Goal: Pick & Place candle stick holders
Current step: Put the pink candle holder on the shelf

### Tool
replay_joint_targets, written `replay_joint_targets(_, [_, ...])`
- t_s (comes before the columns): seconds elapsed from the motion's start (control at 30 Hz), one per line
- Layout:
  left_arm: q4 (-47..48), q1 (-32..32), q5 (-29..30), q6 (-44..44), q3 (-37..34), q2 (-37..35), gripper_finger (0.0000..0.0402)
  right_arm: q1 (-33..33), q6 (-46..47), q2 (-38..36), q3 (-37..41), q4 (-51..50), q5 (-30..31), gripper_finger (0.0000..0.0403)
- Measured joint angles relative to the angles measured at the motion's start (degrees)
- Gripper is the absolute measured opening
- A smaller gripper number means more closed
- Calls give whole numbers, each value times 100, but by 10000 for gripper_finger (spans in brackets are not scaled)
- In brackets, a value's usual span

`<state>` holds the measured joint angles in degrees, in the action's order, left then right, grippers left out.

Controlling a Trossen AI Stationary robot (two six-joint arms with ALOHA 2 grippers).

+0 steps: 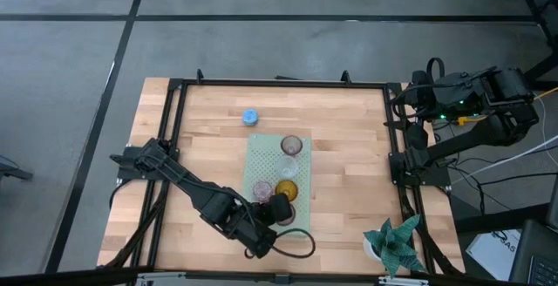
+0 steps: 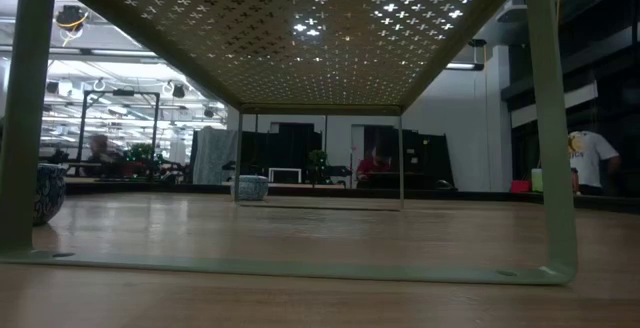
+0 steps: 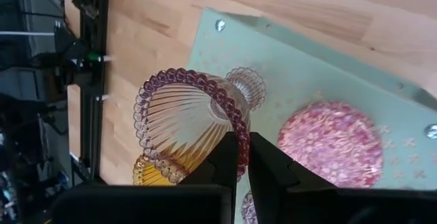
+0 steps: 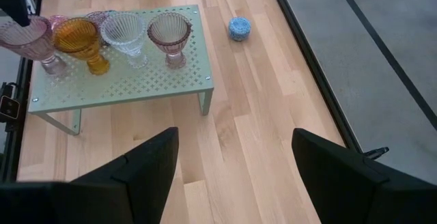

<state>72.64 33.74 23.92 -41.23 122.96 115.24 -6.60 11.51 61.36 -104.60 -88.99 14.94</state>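
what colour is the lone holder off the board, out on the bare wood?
Blue, speckled holder; clearest in the right wrist view, beside the green board.

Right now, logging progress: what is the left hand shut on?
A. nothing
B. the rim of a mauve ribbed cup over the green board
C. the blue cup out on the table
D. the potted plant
B: the left hand pinches the beaded rim of the mauve cup above the green board.

The wooden table (image 1: 340, 146) carries a pale green perforated board (image 4: 136, 80) on legs at its middle, a small blue cup (image 1: 250, 117) nearer the far edge, and a potted paper plant (image 1: 394, 242) at the near right corner.
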Motion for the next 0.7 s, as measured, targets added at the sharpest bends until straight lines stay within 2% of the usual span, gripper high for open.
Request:
replay_joint_targets(0.27, [-1, 19, -199, 12, 0, 0, 31, 0, -1, 0, 0, 0, 0, 288])
replay_joint_targets(0.7, [-32, -20, -141, 87, 0, -9, 62, 0, 0, 0, -1, 0, 0, 288])
